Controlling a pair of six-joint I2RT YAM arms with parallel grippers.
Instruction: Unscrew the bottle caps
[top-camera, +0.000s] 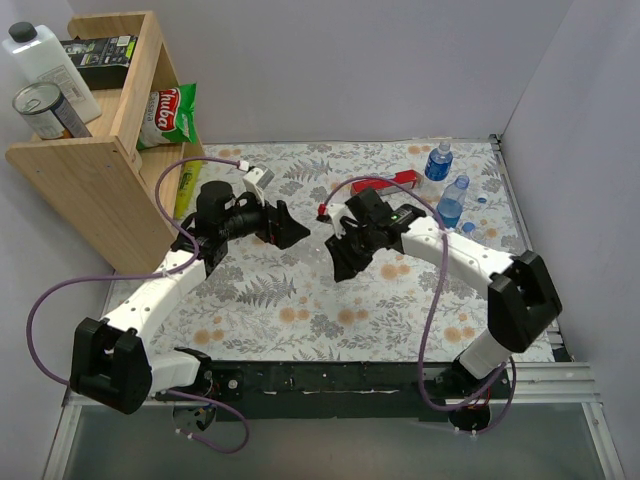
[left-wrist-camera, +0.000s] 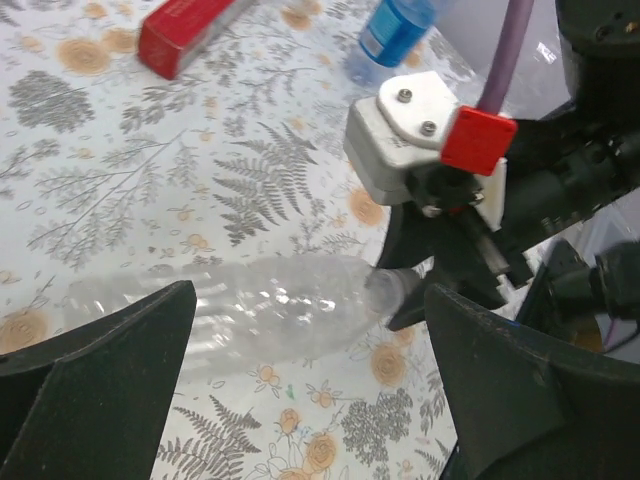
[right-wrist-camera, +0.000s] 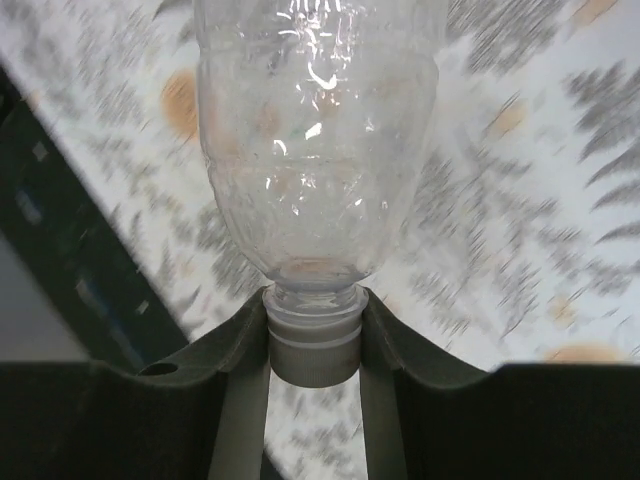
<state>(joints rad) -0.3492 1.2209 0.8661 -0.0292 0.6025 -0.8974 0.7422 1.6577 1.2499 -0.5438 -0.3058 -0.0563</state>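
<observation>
**Right gripper clamped on the bottle cap, left gripper wide open**

Top external view: the two arms meet over the middle of the floral tablecloth (top-camera: 300, 310). The left gripper (top-camera: 290, 225) and the right gripper (top-camera: 325, 225) point at each other, nearly tip to tip. The bottle between them is too faint to make out here. Two blue-labelled bottles (top-camera: 437, 162) stand near the far right corner, with a long red box (top-camera: 385, 183) lying just to their left. A wooden shelf (top-camera: 90, 170) stands at the far left.

Left wrist view: the left gripper's jaws stand wide apart and grip nothing. A clear bottle (left-wrist-camera: 280, 315), crinkly and without a label, lies on its side beyond them, its length running across the gap from one finger to the other. Its neck points right, into the tips of the right gripper, which are pinched around it.

Right wrist view: the right gripper's two fingers (right-wrist-camera: 240, 350) are closed on the whitish bottle cap (right-wrist-camera: 315, 360), one on each side. The cap sits screwed on the neck, and the bottle's body extends straight away from the jaws.
</observation>
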